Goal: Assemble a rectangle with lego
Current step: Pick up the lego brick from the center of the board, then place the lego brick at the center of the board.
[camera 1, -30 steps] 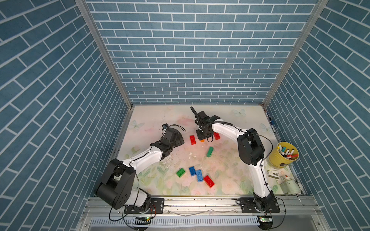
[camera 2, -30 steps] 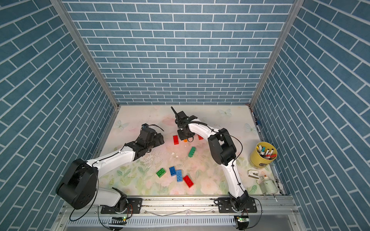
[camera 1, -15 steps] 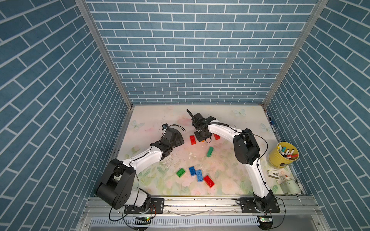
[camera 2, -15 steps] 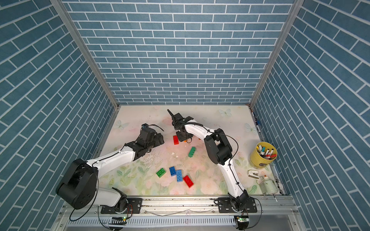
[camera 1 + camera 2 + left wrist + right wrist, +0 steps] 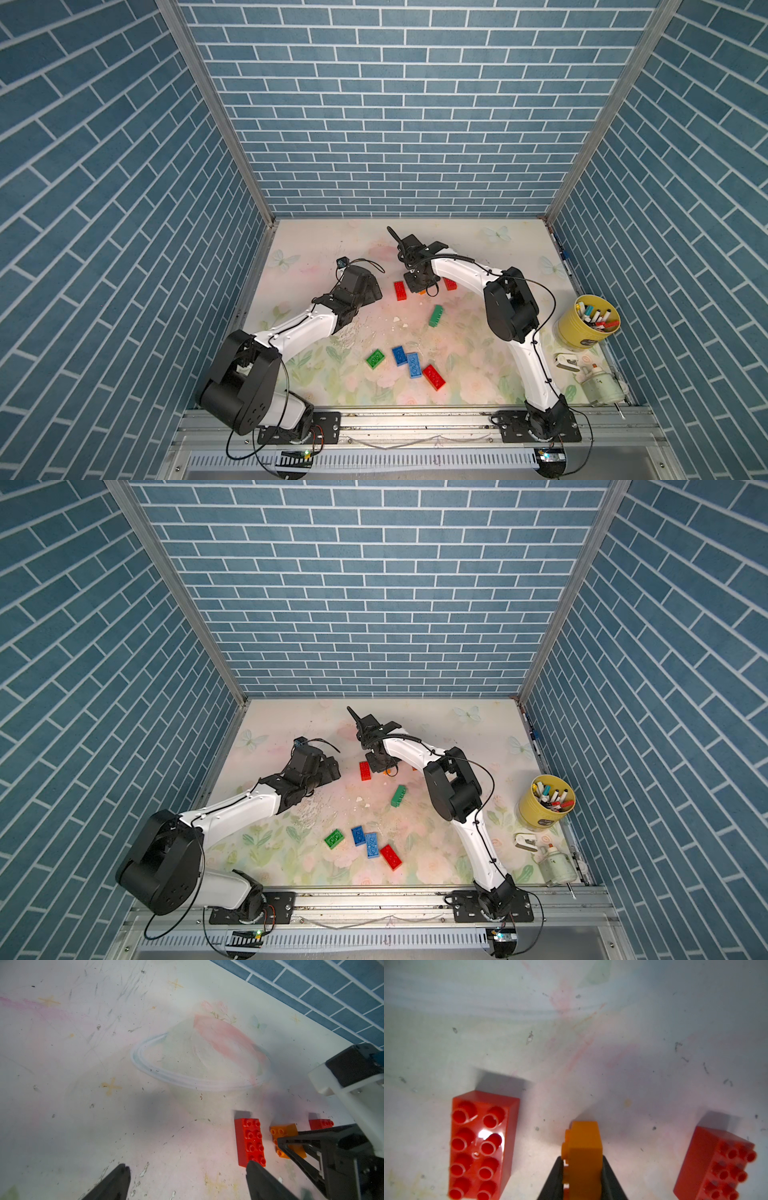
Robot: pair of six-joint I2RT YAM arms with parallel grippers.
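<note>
Eight lego bricks (image 5: 413,365) lie scattered on the tabletop (image 5: 478,249) in both top views. Left wrist view: left pincer (image 5: 188,1165) spread wide, empty, near a red brick (image 5: 250,1142). Right wrist view: right pincer (image 5: 582,1164) clamped on the orange brick (image 5: 584,1147), bottom centre, flanked by reds.

Your left arm (image 5: 303,328) and right arm (image 5: 535,370).
White shells, black joint housings, thin black cables (image 5: 453,257), bolted black base plates (image 5: 328,426).
</note>
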